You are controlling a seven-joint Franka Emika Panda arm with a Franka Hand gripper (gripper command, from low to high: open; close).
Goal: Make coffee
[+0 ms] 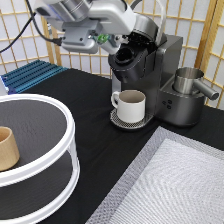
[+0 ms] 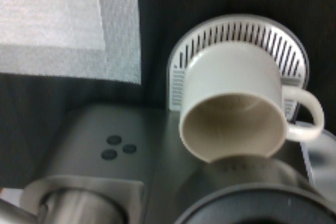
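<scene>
Exterior view: pincer (image 1: 106, 41) gripping coffee (image 1: 103, 38)

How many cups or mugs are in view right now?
2: a white mug on the coffee machine's drip tray, and a tan wooden cup on the round stand at the exterior view's left.

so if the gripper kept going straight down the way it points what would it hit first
Most likely the open pod chamber of the coffee machine: the gripper, carrying the coffee pod, sits just beside it, though depth is unclear.
</scene>
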